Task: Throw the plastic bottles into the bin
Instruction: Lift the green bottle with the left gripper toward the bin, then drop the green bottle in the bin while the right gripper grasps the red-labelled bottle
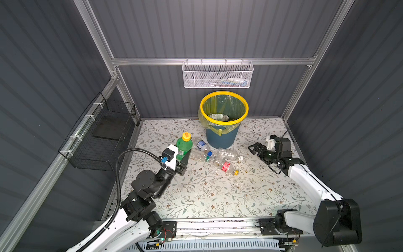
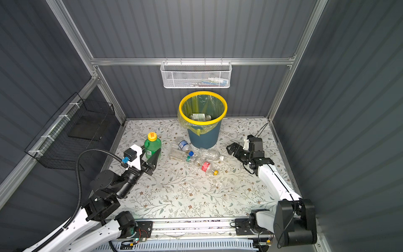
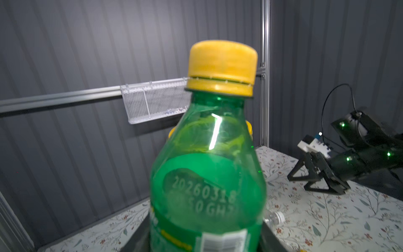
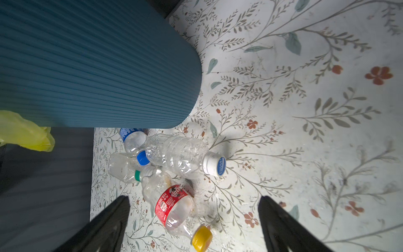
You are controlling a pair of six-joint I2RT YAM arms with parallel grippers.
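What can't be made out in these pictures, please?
- bin contents: both top views, its wall hides anything beyond one bottle.
- white mesh basket contents: both top views, too small behind mesh.
- green bottle base: left wrist view, cut off by bottom edge.

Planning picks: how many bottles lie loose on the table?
4, beside the bin: blue-label bottle, green-capped bottle, white-capped bottle, red-label bottle. None seems hidden; left gripper holds the green bottle.

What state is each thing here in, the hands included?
left hand: shut on green bottle.
green bottle: upright, capped.
right hand: open, empty.
bin: upright, lined, white-label bottle inside.
clear bottles: four, capped, lying by bin.
white basket: hanging on back rail.
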